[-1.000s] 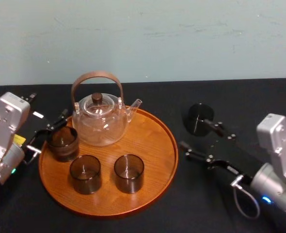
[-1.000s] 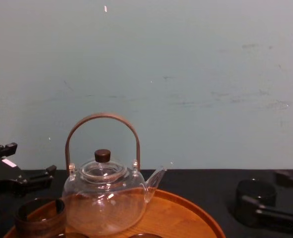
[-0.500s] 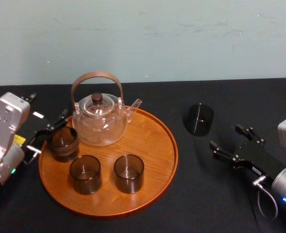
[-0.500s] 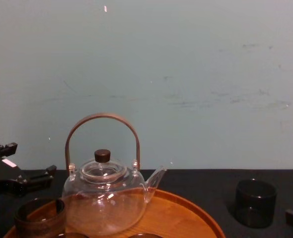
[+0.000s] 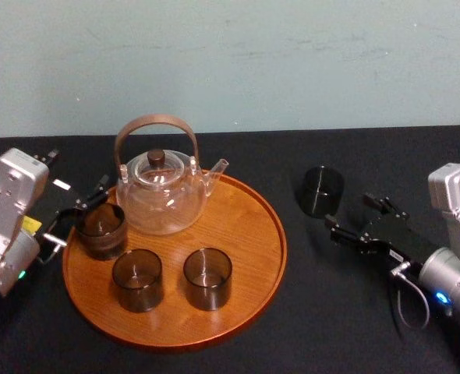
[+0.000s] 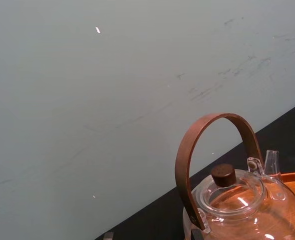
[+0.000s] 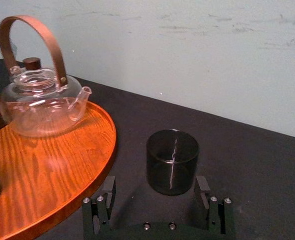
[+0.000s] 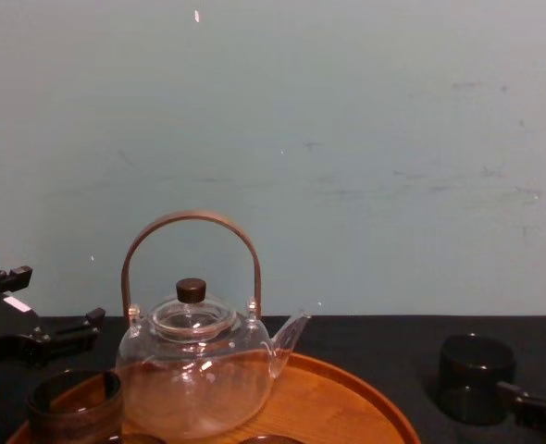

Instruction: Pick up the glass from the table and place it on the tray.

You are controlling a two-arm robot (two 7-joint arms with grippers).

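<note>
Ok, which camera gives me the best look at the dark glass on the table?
Right wrist view: the glass stands whole and close, just ahead of the right gripper's open jaws. Head view shows it from above, right of the tray. Chest view catches it low, jaws crossing its base. Left gripper is parked by the tray.

My head cam: high, tilted down over whole tray (image 5: 245, 226). Chest cam: low, side-on. Right wrist cam: close behind glass (image 7: 171, 161). Teapot (image 5: 161, 199) shared by all four.
</note>
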